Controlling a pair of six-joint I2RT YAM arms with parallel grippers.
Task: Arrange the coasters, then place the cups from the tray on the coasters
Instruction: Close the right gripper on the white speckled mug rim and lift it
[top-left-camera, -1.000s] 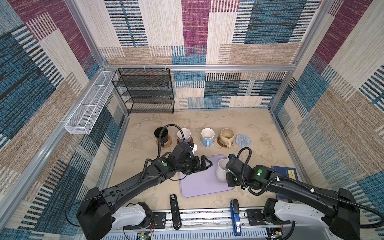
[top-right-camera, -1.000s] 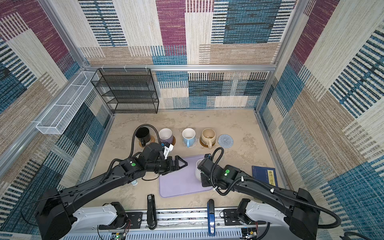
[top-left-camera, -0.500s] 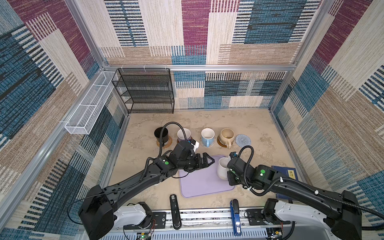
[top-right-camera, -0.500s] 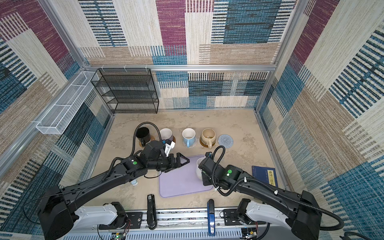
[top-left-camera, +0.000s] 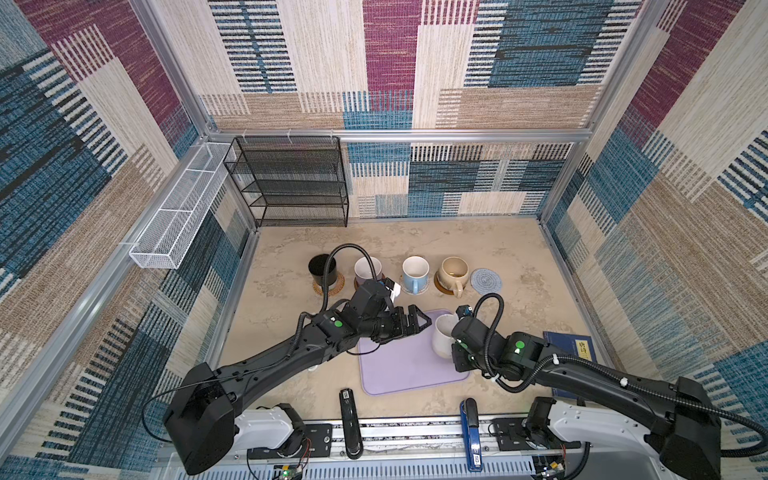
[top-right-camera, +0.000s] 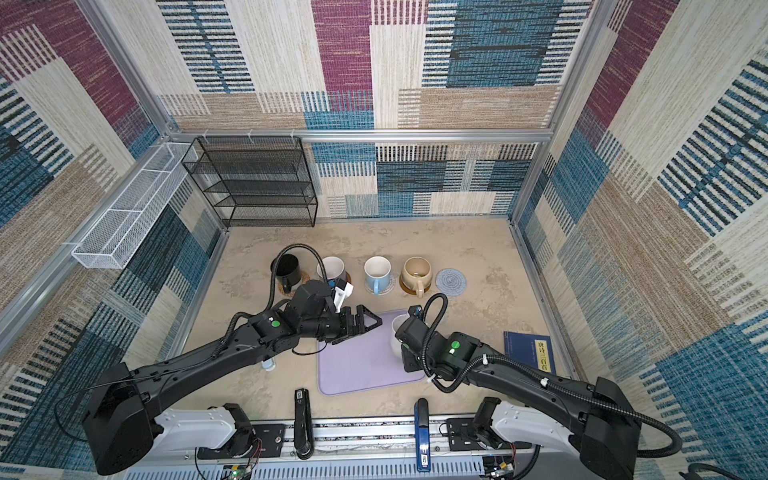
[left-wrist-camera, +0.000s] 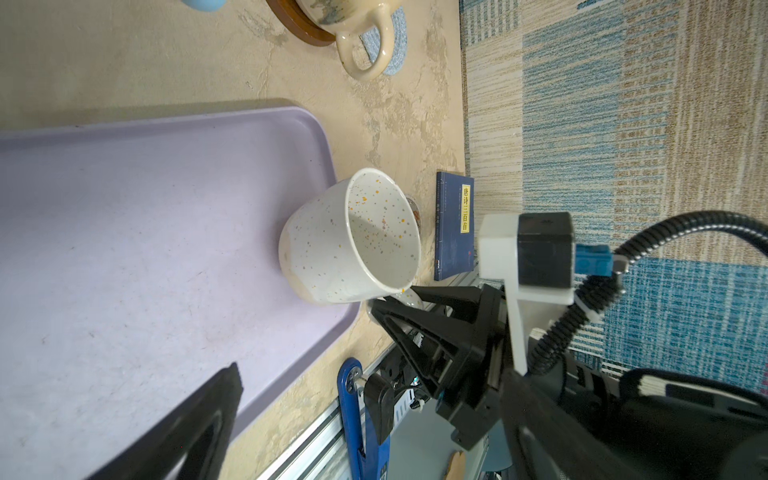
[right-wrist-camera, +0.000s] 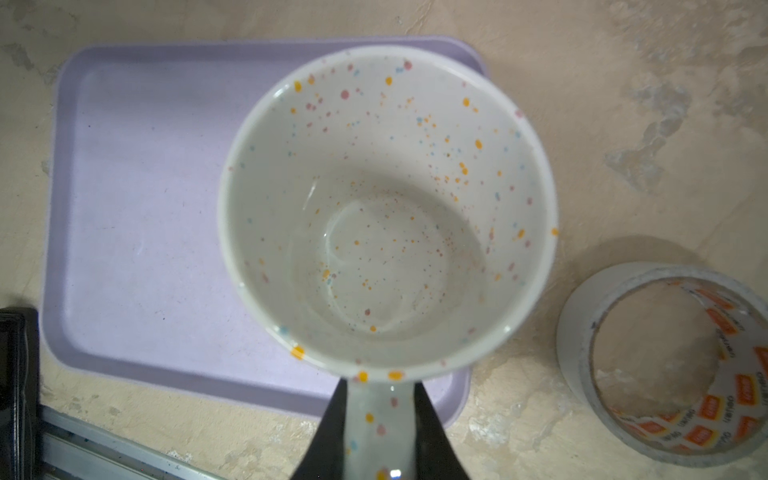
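Note:
The speckled white cup (top-left-camera: 441, 337) (top-right-camera: 396, 332) leans over the right edge of the lavender tray (top-left-camera: 399, 370) (right-wrist-camera: 137, 208). My right gripper (right-wrist-camera: 380, 424) is shut on its handle. I cannot tell whether the cup's base (left-wrist-camera: 299, 266) touches the tray. My left gripper (top-left-camera: 417, 322) (top-right-camera: 366, 322) hovers open over the tray's far edge, just left of the cup. Behind, the black (top-left-camera: 322, 266), lavender (top-left-camera: 368, 270), light blue (top-left-camera: 414, 272) and beige (top-left-camera: 454, 272) cups each stand on a coaster. The pale blue-grey coaster (top-left-camera: 485, 281) lies bare at the row's right end.
A tape roll (right-wrist-camera: 665, 361) sits right beside the tray. A blue book (top-left-camera: 575, 347) lies at the right wall. A black stapler (top-left-camera: 349, 419) and a blue one (top-left-camera: 469, 432) lie at the front edge. A black wire rack (top-left-camera: 291, 183) and white mesh basket (top-left-camera: 178, 208) are back left.
My left gripper has slid to the right over the tray, closer to the speckled cup. The right gripper and its cup have barely shifted.

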